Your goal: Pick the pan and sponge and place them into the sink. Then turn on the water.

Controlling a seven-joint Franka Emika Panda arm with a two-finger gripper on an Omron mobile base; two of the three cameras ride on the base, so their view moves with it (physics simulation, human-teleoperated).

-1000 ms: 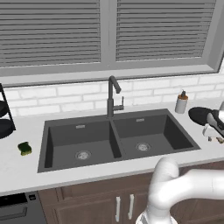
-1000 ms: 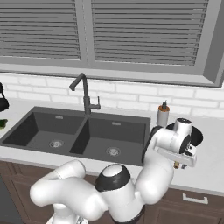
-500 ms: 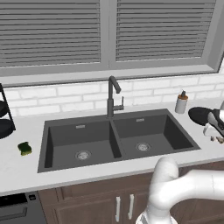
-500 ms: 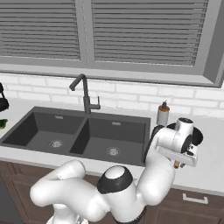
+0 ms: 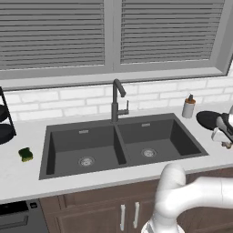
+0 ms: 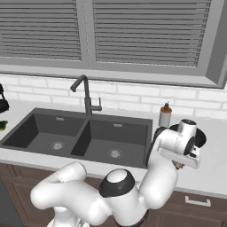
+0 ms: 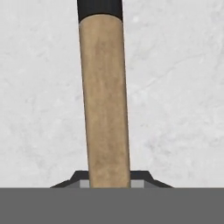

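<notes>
The gripper (image 7: 109, 183) is straddling the pan (image 5: 210, 119) handle (image 7: 105, 96), jaw grip unclear; grasping step is underway, next needing firm closure, then lifting toward the sink (image 5: 119, 144)

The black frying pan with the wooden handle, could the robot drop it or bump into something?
Maybe. The gripper sits over the light-brown wooden handle, far from the round black frying pan body, so the pan could tip or twist when lifted. The small grey soap bottle stands between the pan and the dark grey double sink near the wall, so a swing could knock it. The dark gooseneck faucet also rises behind the basins.
</notes>
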